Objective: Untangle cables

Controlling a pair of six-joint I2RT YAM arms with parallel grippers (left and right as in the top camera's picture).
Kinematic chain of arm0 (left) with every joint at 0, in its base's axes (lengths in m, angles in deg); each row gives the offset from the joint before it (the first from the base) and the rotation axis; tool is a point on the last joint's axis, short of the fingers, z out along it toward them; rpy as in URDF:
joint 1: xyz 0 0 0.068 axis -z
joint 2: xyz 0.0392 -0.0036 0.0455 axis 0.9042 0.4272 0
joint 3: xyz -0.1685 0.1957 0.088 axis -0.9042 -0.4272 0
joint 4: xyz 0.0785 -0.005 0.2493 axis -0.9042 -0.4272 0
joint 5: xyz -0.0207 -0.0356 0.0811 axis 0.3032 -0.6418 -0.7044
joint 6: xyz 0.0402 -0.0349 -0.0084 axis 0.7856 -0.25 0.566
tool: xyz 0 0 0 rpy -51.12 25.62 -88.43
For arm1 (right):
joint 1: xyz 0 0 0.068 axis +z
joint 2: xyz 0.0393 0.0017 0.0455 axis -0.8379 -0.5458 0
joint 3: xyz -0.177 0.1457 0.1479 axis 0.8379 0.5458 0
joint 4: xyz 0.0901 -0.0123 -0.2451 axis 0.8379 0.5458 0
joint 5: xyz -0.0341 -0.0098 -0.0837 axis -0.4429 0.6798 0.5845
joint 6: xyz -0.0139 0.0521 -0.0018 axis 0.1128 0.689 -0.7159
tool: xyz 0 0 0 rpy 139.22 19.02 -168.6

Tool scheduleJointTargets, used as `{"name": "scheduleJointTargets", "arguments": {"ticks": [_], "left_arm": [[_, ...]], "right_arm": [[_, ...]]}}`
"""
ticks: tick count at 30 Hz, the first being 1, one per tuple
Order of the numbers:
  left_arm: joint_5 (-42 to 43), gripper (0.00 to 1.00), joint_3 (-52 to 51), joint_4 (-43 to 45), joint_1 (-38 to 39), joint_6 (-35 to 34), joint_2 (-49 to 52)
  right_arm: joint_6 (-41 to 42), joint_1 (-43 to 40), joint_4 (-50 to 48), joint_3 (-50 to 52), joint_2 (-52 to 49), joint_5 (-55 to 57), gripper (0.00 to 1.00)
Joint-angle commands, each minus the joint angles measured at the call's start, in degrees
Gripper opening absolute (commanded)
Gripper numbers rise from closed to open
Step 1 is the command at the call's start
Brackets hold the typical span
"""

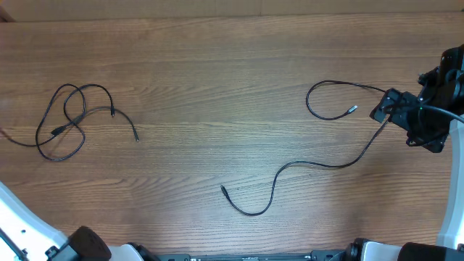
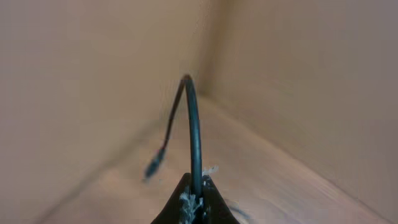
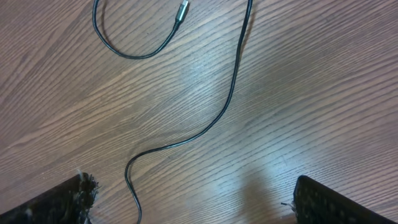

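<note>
The left claw (image 2: 191,200) is pinched tight on a thin black cable (image 2: 195,124). The cable arches up out of its fingertips and droops ahead to a small plug (image 2: 153,168). The right claw (image 3: 193,186) is spread wide and grips nothing as it hangs over the tabletop (image 3: 311,93). A long cable (image 3: 233,93) lies between its fingers, nearer one of them, and snakes ahead into a loop ending in a silver-tipped plug (image 3: 182,11). Well apart from the right claw, across the tabletop, lies a tangled bunch of cables (image 1: 69,119).
</note>
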Motion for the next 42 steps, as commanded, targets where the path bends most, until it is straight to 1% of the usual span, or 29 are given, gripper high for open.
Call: {"name": "scheduleJointTargets", "arguments": {"ticks": [1, 4, 7, 10, 14, 15, 16, 18, 20, 28, 30, 33, 35, 39, 40, 42], "left_arm": [[31.3, 0.04, 0.3, -3.4, 0.4, 7.8, 3.4], [30.5, 0.04, 0.3, -11.0, 2.7, 7.8, 8.7], [28.7, 0.04, 0.3, -15.3, 4.2, 8.0, 12.0], [26.9, 0.04, 0.3, -18.0, 5.3, 8.0, 14.4], [25.9, 0.04, 0.3, -18.9, 5.6, 8.0, 15.8], [25.7, 0.24, 0.3, -18.9, 5.6, 8.0, 15.8], [25.7, 0.47, 0.3, -18.8, 5.6, 8.0, 15.8], [25.7, 0.63, 0.3, -18.9, 5.6, 8.0, 15.8], [25.7, 0.68, 0.3, -18.9, 5.6, 8.0, 15.8], [26.5, 0.67, 0.3, -19.4, 6.4, 8.0, 15.8], [27.7, 0.67, 0.3, -19.8, 7.2, 8.2, 15.8], [30.8, 0.67, 0.3, -19.8, 9.6, 10.3, 15.8], [32.3, 0.67, 0.3, -20.0, 12.2, 12.0, 15.8], [32.1, 0.68, 0.3, -20.6, 19.2, 15.4, 15.8], [31.3, 0.68, 0.3, -20.9, 22.8, 16.8, 15.8], [28.3, 0.68, 0.3, -21.4, 27.0, 17.0, 15.8]], "right_arm": [[-0.2, -0.1, -0.2, -1.2, 0.3, -0.3, 1.0], [-0.2, -0.1, 0.2, -1.2, 0.3, -0.3, 1.0], [-0.2, -0.1, 0.4, -1.2, 0.3, -0.3, 1.0], [-0.2, -0.1, 0.6, -1.2, 0.3, -0.3, 1.0], [-0.2, -0.1, 0.8, -1.2, 0.3, -0.3, 1.0], [-0.2, -0.1, 0.8, -1.2, 0.3, -0.3, 1.0], [-0.2, -0.1, 0.8, -1.2, 0.3, -0.3, 1.0], [-0.2, -0.1, 0.8, -1.2, 0.3, -0.3, 1.0], [-0.2, -0.1, 0.8, -1.2, 0.3, -0.3, 1.0], [-0.2, -0.1, 0.8, -1.2, 0.3, -0.3, 1.0], [-0.2, -0.1, 0.8, -1.2, 0.3, -0.3, 1.0], [-0.2, -0.1, 0.8, -1.2, 0.3, -0.3, 1.0], [-0.2, -0.1, 0.8, -1.2, 0.3, -0.3, 1.0], [-0.2, -0.1, 1.0, -1.2, 0.3, -0.3, 1.0], [-0.2, -0.1, 1.4, -1.2, 0.3, -0.3, 1.0], [-0.2, -0.2, 1.9, -1.2, 0.3, -0.3, 1.0]]}}
